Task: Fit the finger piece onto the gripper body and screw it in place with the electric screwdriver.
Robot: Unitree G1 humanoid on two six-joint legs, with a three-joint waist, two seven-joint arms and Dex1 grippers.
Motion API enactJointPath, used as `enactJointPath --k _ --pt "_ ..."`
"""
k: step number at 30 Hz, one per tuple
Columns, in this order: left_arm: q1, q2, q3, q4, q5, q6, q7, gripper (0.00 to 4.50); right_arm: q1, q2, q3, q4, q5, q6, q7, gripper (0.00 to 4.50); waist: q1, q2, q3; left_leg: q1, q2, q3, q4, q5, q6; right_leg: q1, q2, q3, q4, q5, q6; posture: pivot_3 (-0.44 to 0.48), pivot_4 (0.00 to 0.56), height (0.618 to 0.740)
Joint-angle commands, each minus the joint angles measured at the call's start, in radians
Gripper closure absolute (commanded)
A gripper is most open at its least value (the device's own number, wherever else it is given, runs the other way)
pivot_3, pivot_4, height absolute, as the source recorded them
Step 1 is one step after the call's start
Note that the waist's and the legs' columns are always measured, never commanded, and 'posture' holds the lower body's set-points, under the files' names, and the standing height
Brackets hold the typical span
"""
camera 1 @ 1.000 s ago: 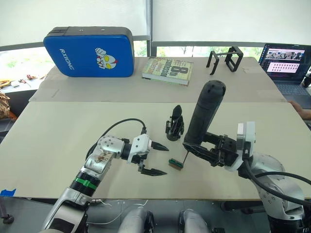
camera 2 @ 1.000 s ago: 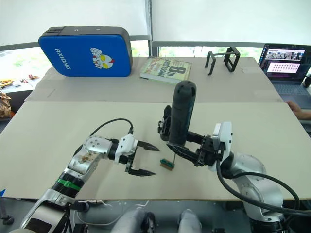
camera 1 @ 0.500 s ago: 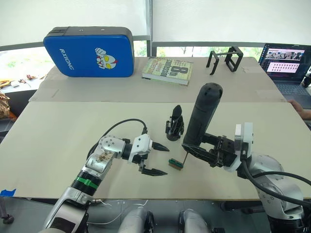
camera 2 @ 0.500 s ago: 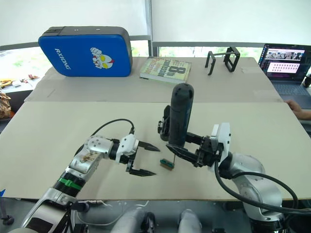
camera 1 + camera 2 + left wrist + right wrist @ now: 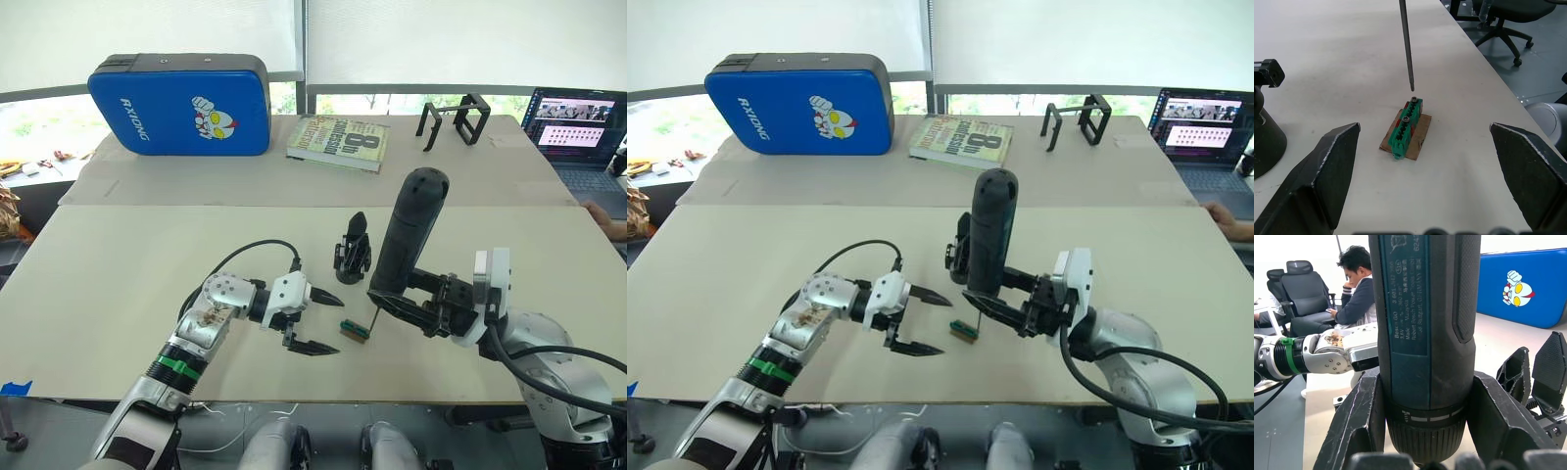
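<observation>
On the cream bench (image 5: 118, 294), right gripper (image 5: 416, 305) clamps the thick black electric screwdriver (image 5: 404, 235) above a small green block (image 5: 1407, 129); left gripper (image 5: 323, 320) gapes wide, empty. A tilted bit could slip.

A pale beige table (image 5: 118, 255) fills most of the frame. Along its far edge, windows (image 5: 343, 101) with white blinds (image 5: 441, 39) let in daylight. Office chairs (image 5: 1498, 19) stand on a grey floor (image 5: 1542, 73).
</observation>
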Motion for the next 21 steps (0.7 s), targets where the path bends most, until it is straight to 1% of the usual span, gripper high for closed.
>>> enactJointPath --k 1,21 --pt "-0.017 -0.004 0.009 -0.007 -0.007 -0.008 0.005 0.0 -0.024 0.0 -0.014 -0.028 0.029 -0.038 0.006 2.58 0.0 0.0 0.0 0.0 0.0 0.0 0.0 0.0 0.0 0.0 0.0 0.0 0.0 0.0 0.0 0.0 0.15 0.74" --pt "-0.022 -0.006 0.006 -0.002 -0.001 -0.005 0.007 0.0 -0.018 0.005 0.004 -0.033 0.028 -0.032 0.001 2.58 0.0 0.0 0.0 0.0 0.0 0.0 0.0 0.0 0.0 0.0 0.0 0.0 0.0 0.0 0.0 0.0 0.15 0.74"
